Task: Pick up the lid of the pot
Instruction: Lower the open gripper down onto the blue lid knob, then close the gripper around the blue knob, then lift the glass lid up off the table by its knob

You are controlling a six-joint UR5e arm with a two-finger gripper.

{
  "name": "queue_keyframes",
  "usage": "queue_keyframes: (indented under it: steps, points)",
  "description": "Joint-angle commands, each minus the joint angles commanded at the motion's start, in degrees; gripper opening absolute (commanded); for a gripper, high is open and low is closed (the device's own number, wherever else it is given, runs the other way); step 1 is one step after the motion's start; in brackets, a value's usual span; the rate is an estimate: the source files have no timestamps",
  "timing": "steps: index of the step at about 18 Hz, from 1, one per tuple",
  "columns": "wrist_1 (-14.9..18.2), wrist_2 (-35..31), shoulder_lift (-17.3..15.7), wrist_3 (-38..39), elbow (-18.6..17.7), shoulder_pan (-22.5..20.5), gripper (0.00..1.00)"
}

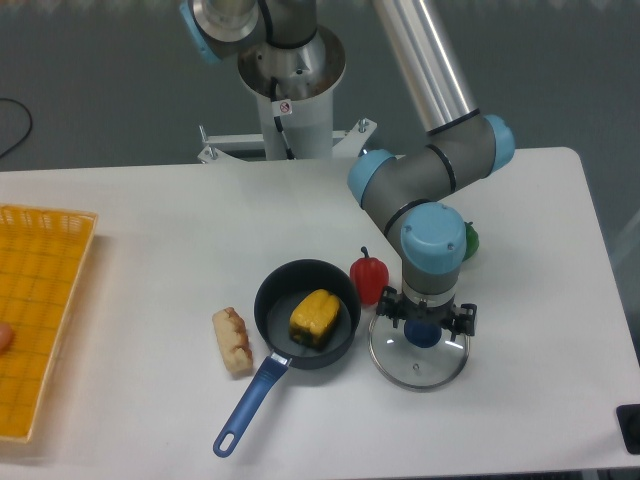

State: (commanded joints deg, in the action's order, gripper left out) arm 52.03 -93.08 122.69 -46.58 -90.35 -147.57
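Observation:
The glass pot lid [417,359] with a metal rim lies flat on the white table, right of the pan. Its blue knob sits in the middle, directly under my gripper [425,331]. The gripper points straight down over the lid, its dark fingers on either side of the knob. The fingertips are in view, wide open, and they do not press on the knob. The lid rests on the table surface.
A dark pan [306,313] with a blue handle holds a yellow pepper [315,315]. A red pepper [369,278] stands close to the lid's left. A green item [470,240] peeks out behind the arm. A bread roll [233,341] and a yellow basket [38,315] lie to the left.

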Motion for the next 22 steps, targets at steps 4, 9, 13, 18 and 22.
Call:
queue_keyframes:
  steps: [4, 9, 13, 18, 22]
  points:
    - [0.0, -0.2, 0.5, -0.1, 0.0, 0.0, 0.94]
    - [0.1, -0.2, 0.6, -0.1, 0.2, 0.0, 0.81]
    - [0.3, 0.2, 0.4, -0.1, 0.8, -0.1, 0.74]
    - [0.3, 0.2, 0.4, 0.0, 0.8, 0.0, 0.64]
    - [0.4, 0.1, 0.4, 0.1, 0.8, 0.0, 0.54]
